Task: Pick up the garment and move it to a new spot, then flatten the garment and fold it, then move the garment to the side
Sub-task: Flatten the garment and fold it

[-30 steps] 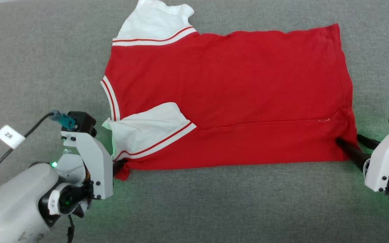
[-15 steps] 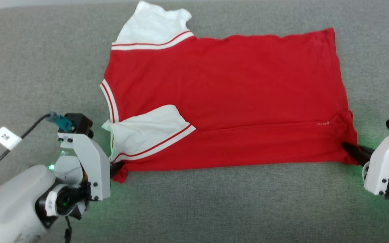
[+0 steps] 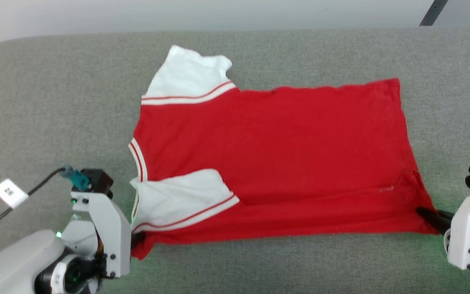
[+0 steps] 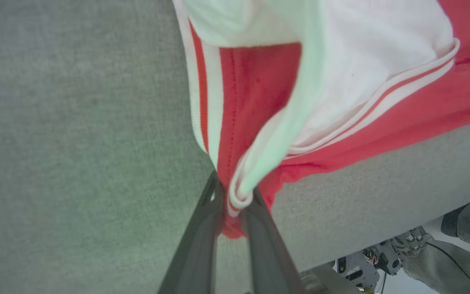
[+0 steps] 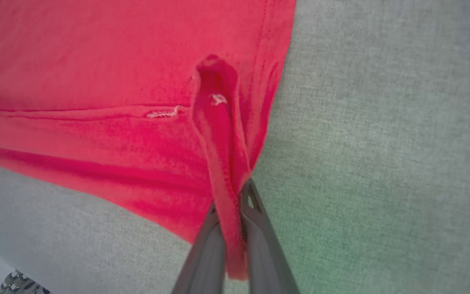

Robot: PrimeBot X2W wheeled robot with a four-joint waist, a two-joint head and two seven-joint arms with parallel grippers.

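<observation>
Your head view shows one garment (image 3: pixel 271 163) spread flat on the grey cushion (image 3: pixel 55 102), reaching from one pincer to the other, with two white sleeves. Your wrist views add the grips: the left pincer (image 4: pixel 235 185) is clamped on the red corner by the white sleeve, and the right pincer (image 5: pixel 233 194) is clamped on a hem fold.

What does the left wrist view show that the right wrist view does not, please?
Left wrist view, not the right: the white sleeve and striped collar trim, with the left gripper shut on the cloth there. Right wrist view, not the left: the plain red hem corner bunched into a ridge in the shut right gripper. Both: the red garment lying on the grey surface.
</observation>
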